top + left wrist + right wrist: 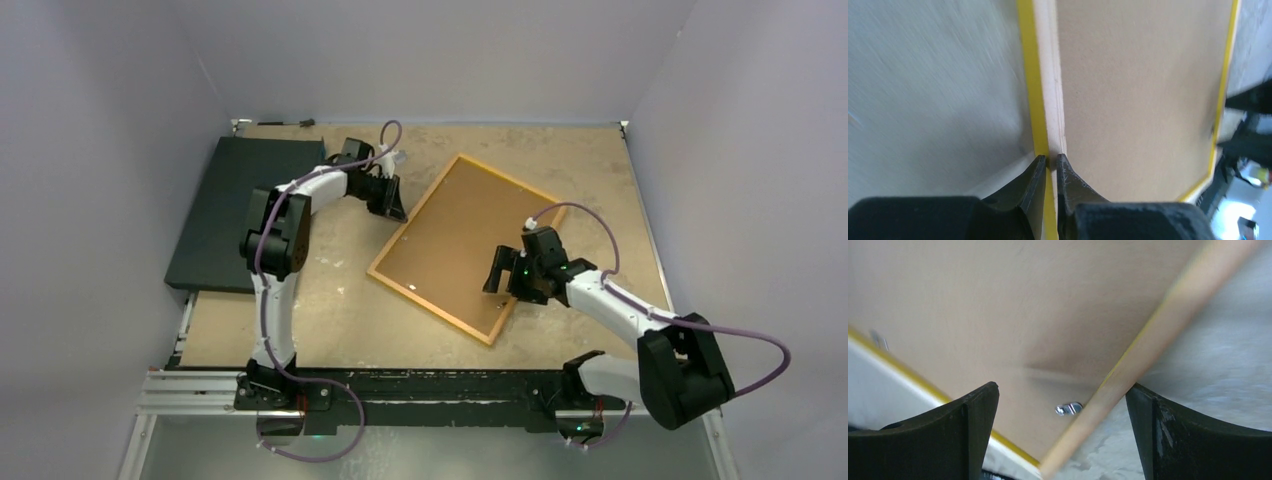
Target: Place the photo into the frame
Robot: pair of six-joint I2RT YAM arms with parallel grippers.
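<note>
Frame: the frame [450, 240] is back-up near the middle of the counter [330, 320]. It is turned diagonally, with one corner toward the far edge and one toward the near edge. A brown backing board [1138, 100] fills its opening.
Photo: not visible in any view, so where it lies cannot be told.
Left end effector: the left end effector [1052, 162] is pinched together on the thin rim of the frame's long side, the one facing the counter's far-left corner. One finger is on the yellow outer face and the other on the inner face beside the board.
Right end effector: the right end effector [1062, 387] has its fingers wide apart and holds nothing. It hangs over the frame's other long side toward the near-right corner.
Clip: a small metal clip [1069, 409] sits on the board just inside the wooden rail, between the right fingers.
Step in hand: probably steadying the frame so that the back can be opened.
Doing it well: keep the left pinch square on the narrow rim so that it neither slips nor twists. Use one right finger to swing the clip off the board rather than pressing down on it.
Frame versus end effectors: the left one touches the frame at the rim. The right one is above it, and contact cannot be told.
Nearby: a dark slab [235, 210] lies by the far-left corner, apart from the frame.
</note>
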